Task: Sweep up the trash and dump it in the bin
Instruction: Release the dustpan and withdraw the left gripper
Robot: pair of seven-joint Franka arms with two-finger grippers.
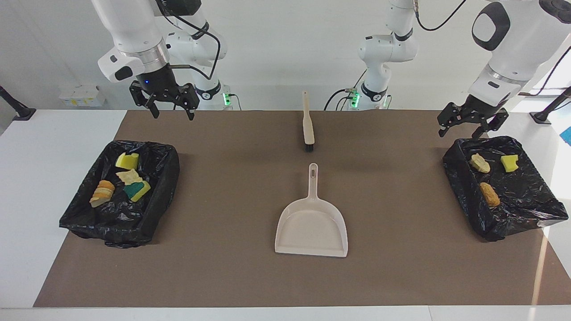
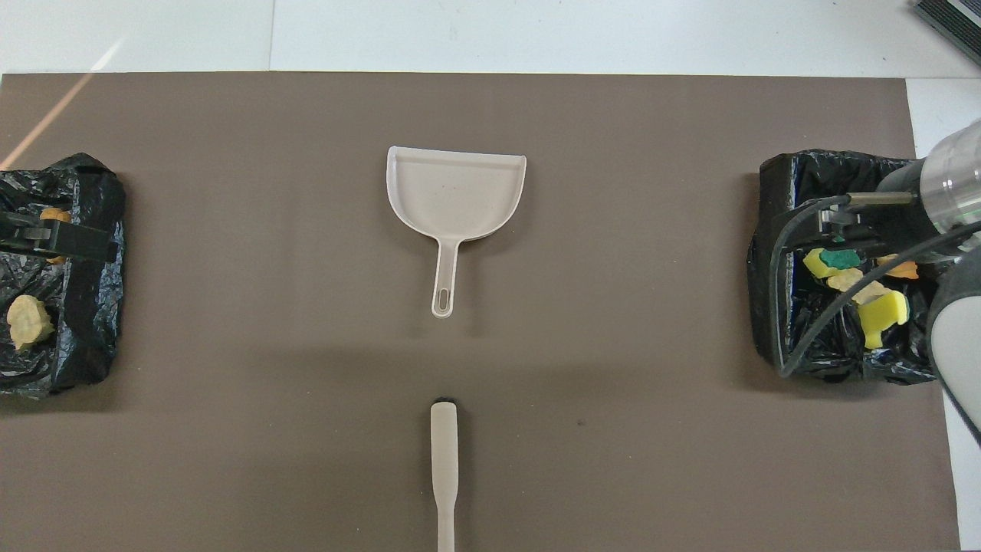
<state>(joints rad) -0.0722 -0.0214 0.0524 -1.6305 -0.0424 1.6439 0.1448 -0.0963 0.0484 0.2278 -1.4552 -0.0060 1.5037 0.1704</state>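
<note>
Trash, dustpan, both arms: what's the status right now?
Left gripper open, raised over its bin; right gripper open, raised, empty. Trash all binned. Dustpan empty, brush untouched. Nothing blocking.

Two bins lined with black bags: one (image 1: 119,192) under the right gripper (image 1: 169,104) holds four trash pieces (image 1: 129,177), one (image 1: 506,187) under the left gripper (image 1: 466,121) holds three (image 1: 489,194); one dustpan (image 1: 311,223) and one brush (image 1: 307,120) between the grippers
</note>
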